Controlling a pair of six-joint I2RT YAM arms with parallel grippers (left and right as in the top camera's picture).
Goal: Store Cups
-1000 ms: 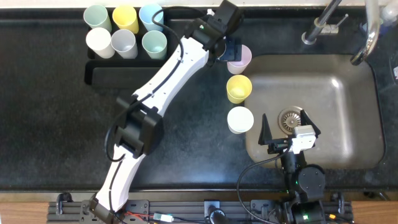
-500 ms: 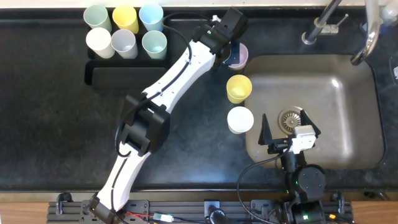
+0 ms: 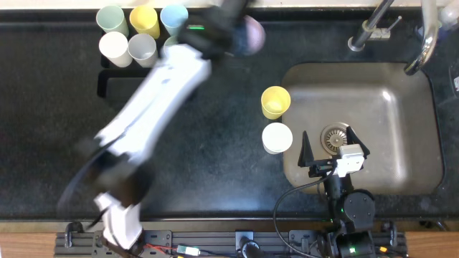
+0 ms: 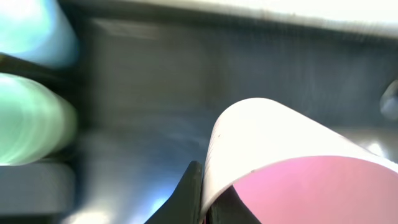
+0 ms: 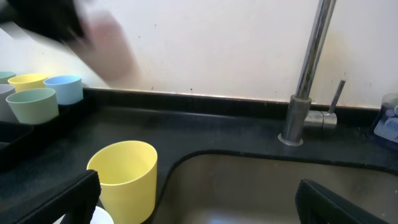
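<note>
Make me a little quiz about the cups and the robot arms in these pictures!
1. True or false: the left gripper holds a pink cup.
2. Which two stand on the counter beside the sink?
A. a yellow cup and a white cup
B. a blue cup and a green cup
C. two pink cups
3. Fill in the missing word: the right gripper, over the sink, has its fingers ___ (open or shut).

Key: 1 true; 2 A; 3 open.
</note>
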